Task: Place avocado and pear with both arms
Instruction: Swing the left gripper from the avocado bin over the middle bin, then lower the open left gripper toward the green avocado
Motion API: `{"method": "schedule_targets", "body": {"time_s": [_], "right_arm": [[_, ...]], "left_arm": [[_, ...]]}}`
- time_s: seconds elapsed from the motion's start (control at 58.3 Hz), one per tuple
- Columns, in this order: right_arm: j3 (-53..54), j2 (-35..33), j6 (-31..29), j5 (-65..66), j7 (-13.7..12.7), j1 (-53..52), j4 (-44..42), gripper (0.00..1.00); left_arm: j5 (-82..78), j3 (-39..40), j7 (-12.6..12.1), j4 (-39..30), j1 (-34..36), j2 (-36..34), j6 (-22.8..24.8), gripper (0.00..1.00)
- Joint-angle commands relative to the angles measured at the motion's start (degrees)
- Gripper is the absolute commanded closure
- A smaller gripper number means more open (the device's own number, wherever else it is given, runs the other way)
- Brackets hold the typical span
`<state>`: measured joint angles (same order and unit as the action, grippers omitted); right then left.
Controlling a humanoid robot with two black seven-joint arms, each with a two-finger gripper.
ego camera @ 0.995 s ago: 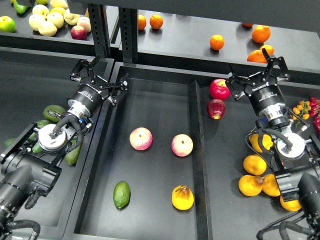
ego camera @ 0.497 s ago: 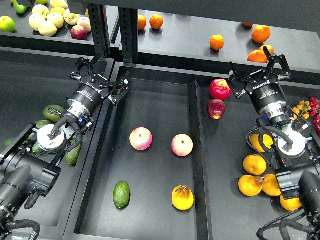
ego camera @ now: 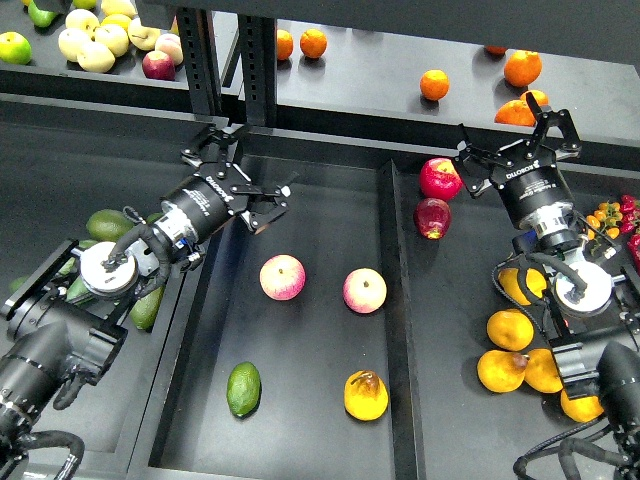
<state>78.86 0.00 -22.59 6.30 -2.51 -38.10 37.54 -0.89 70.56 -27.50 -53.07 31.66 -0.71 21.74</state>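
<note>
The avocado (ego camera: 243,388) lies in the middle tray (ego camera: 310,440) at the front left. The pear (ego camera: 366,394) lies in the same tray at the front right, stem end up. My left gripper (ego camera: 244,178) is open and empty over the tray's back left corner, well behind the avocado. My right gripper (ego camera: 516,140) is open and empty over the right tray's back edge, beside a red apple (ego camera: 439,178) and far from the pear.
Two pink-yellow apples (ego camera: 283,277) (ego camera: 364,290) lie mid-tray. A second red apple (ego camera: 432,217) and several yellow-orange fruits (ego camera: 510,329) lie in the right tray. More avocados (ego camera: 108,224) lie under my left arm. Oranges (ego camera: 434,84) and pale apples (ego camera: 96,42) sit on the back shelf.
My left gripper has swung to the right and a little toward me, from the tray's left wall to over its back left corner. The right arm and the fruits have not moved.
</note>
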Motion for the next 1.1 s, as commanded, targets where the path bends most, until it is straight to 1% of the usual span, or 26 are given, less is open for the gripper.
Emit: {"method": "schedule_targets", "body": {"time_s": [0.0, 0.034, 0.103, 0.206, 0.429, 0.515, 0.532, 0.618, 0.892, 1.081], "right_arm": [[-0.03, 0.00, 0.00, -0.14, -0.21, -0.40, -0.19, 0.00], [-0.03, 0.00, 0.00, -0.23, -0.30, -0.58, -0.28, 0.00], [-0.03, 0.00, 0.18, -1.11, -0.65, -0.75, -0.37, 0.00], [-0.03, 0.00, 0.00, -2.52, -1.09, -1.19, -1.33, 0.00], [0.06, -0.18, -0.35, -4.45, -1.09, -2.33, -2.91, 0.00], [0.06, -0.79, -0.35, -4.71, -1.18, -2.60, -3.00, 0.00], [0.06, -0.88, -0.44, -4.72, -1.09, -2.51, -3.00, 0.00], [0.15, -0.97, -0.52, -4.72, -1.18, -2.42, -3.09, 0.00], [0.15, -0.88, -0.70, -4.72, -1.18, -1.81, -3.35, 0.00], [0.15, -0.79, -0.79, -4.72, -1.18, -1.63, -3.53, 0.00]], "left_arm": [[0.80, -13.94, -0.50, 1.74, 4.37, -9.47, 4.70, 0.01], [1.85, -18.33, -0.50, 1.74, 5.51, -11.93, 6.26, 0.01], [4.14, -26.95, -0.50, 1.48, 8.58, -16.25, 6.26, 0.01], [4.93, -36.53, -0.50, 1.13, 12.01, -20.03, 6.26, 0.01], [2.39, -50.87, -0.50, 0.69, 17.82, -24.96, 6.26, 0.01], [-0.86, -57.81, -0.50, 0.60, 20.89, -25.13, 6.26, 0.01], [-2.61, -61.04, -0.50, 0.25, 22.12, -24.96, 6.26, 0.01], [-3.94, -63.70, -0.50, 0.25, 22.83, -24.61, 6.26, 0.01], [-9.21, -67.04, -0.50, 0.95, 22.22, -21.62, 6.26, 0.01], [-9.74, -68.72, -0.50, 1.30, 22.30, -20.04, 6.26, 0.01]]}}
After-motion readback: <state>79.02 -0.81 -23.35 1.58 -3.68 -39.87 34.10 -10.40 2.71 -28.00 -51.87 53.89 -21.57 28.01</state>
